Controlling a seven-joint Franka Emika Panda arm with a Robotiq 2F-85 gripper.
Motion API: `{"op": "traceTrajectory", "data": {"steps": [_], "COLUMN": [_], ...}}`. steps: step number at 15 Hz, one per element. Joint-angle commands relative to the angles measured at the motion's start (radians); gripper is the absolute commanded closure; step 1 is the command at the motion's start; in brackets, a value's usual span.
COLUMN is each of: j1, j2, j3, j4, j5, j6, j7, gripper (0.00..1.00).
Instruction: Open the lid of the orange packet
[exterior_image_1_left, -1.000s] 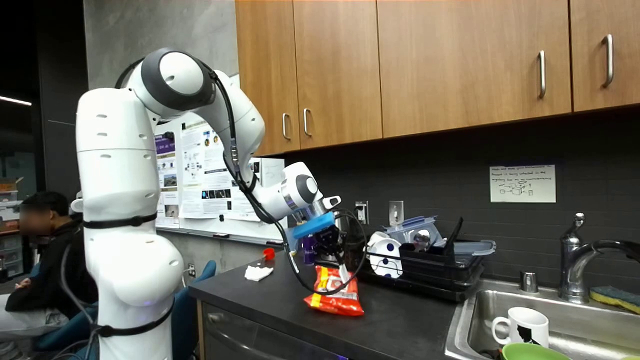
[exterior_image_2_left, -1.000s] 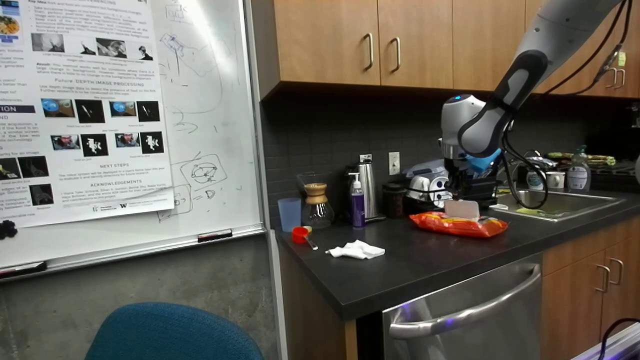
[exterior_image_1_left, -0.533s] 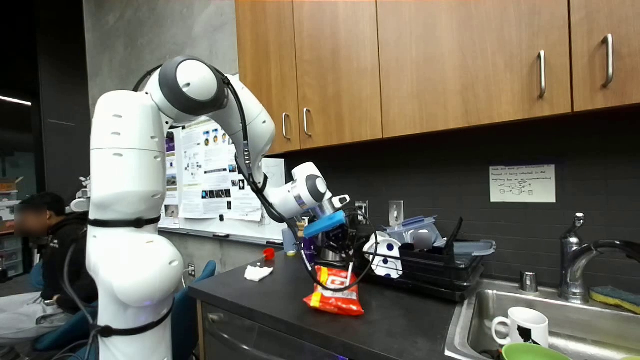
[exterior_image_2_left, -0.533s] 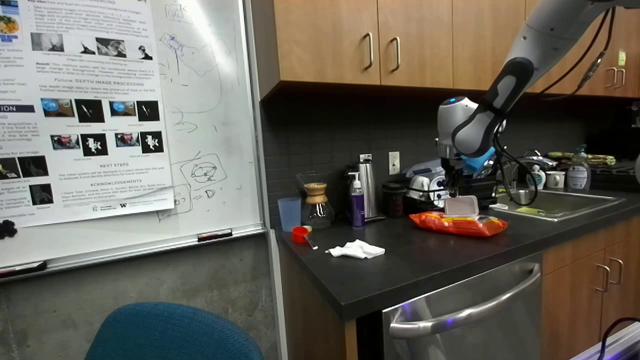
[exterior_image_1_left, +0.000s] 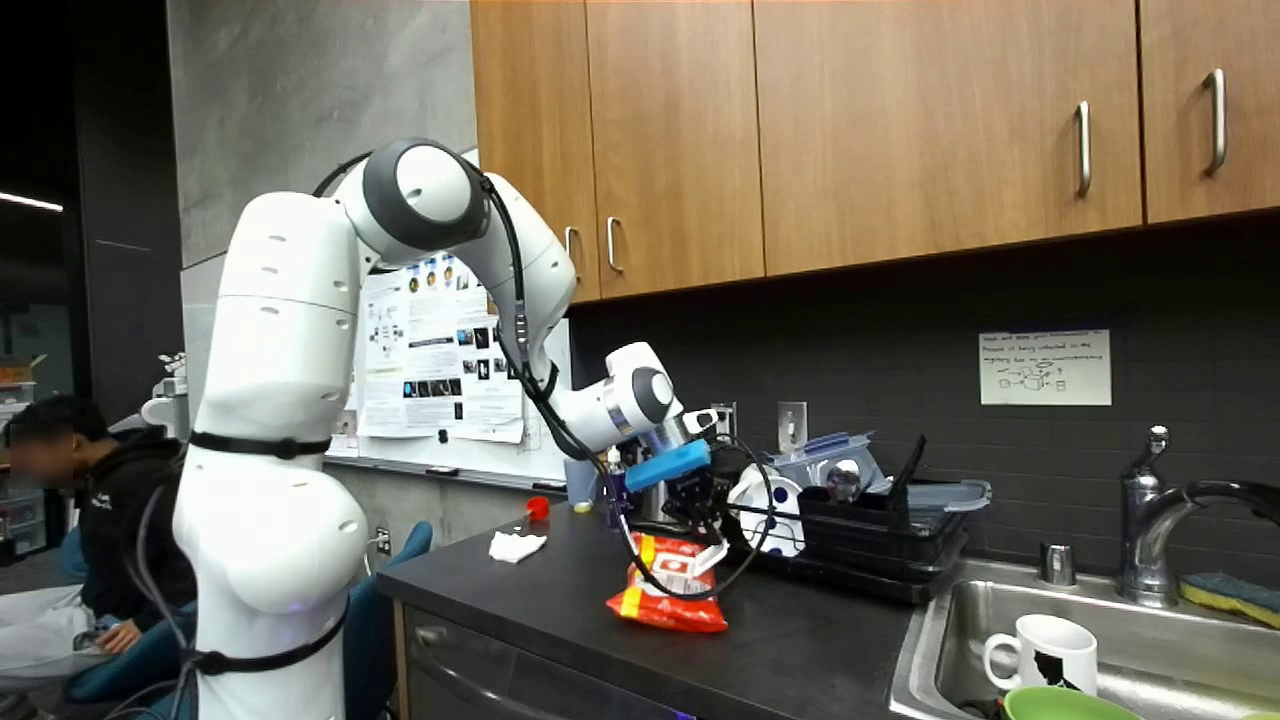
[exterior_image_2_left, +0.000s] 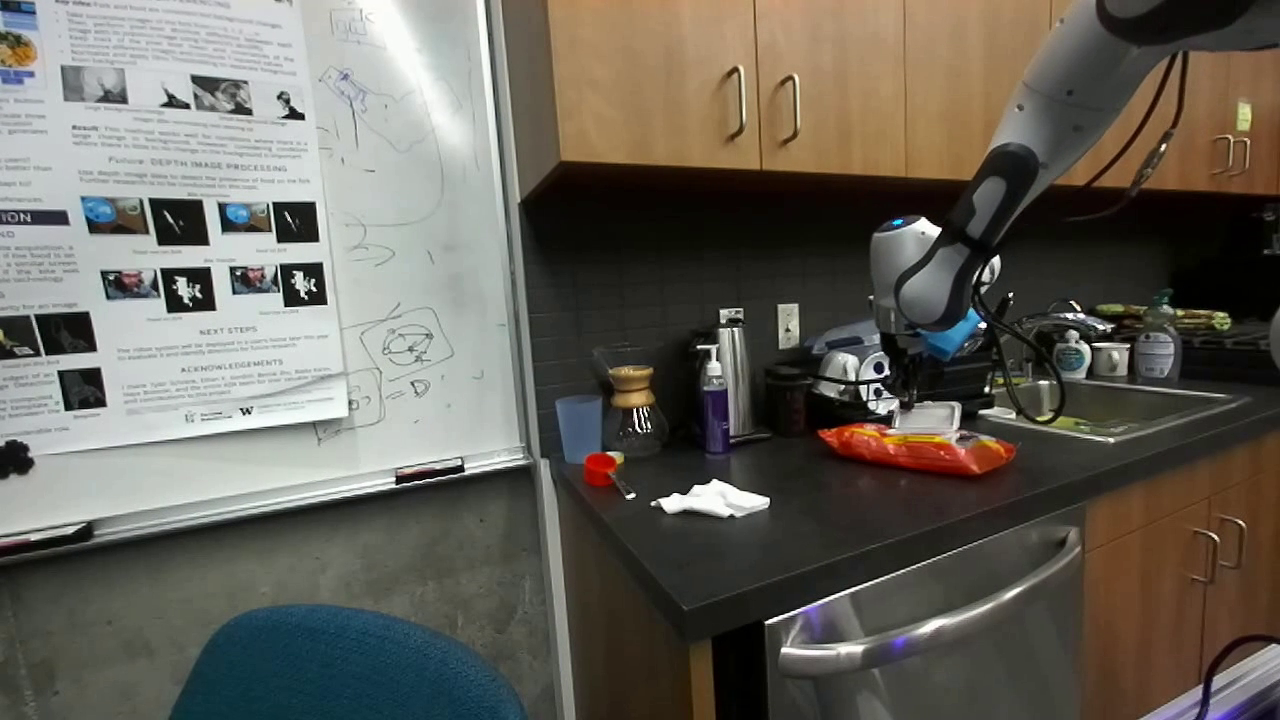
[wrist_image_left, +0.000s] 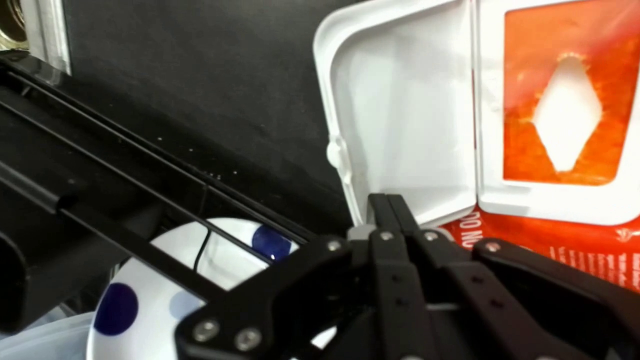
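Note:
The orange packet lies flat on the counter. It also shows in another exterior view and at the right of the wrist view. Its lid is a white plastic flap, hinged on a white frame around a diamond-shaped opening. The lid stands open, tilted back away from the opening, also seen in both exterior views. My gripper is shut, its black fingertips together with nothing visible between them. The tips overlap the lid's inner side near its free edge; whether they touch is unclear.
A black dish rack with a dotted white dish stands close beside the gripper. The sink lies beyond it. A purple pump bottle, a steel flask, a white cloth and a red scoop are on the counter.
The arm has moved toward the dish rack and the gripper has lowered slightly. The lid has gone from nearly upright to tilted further back. The packet has stayed in place.

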Motion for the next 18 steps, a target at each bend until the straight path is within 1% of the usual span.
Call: {"op": "traceTrajectory", "data": {"steps": [1, 7, 8, 9, 12, 18], "j1": [0.010, 0.012, 0.014, 0.016, 0.014, 0.015], "j2": [0.029, -0.025, -0.038, -0.051, -0.111, -0.285], "j3": [-0.009, -0.002, -0.003, -0.003, 0.003, 0.014], "j4": [0.028, -0.012, -0.022, -0.028, -0.067, -0.185], "j5": [0.048, 0.140, 0.145, 0.146, 0.180, 0.370], "j6": [-0.016, -0.053, -0.062, -0.078, -0.130, -0.288], "j7": [-0.041, -0.105, -0.108, -0.111, -0.123, -0.248], "gripper": [0.99, 0.99, 0.80, 0.70, 0.54, 0.12]}}
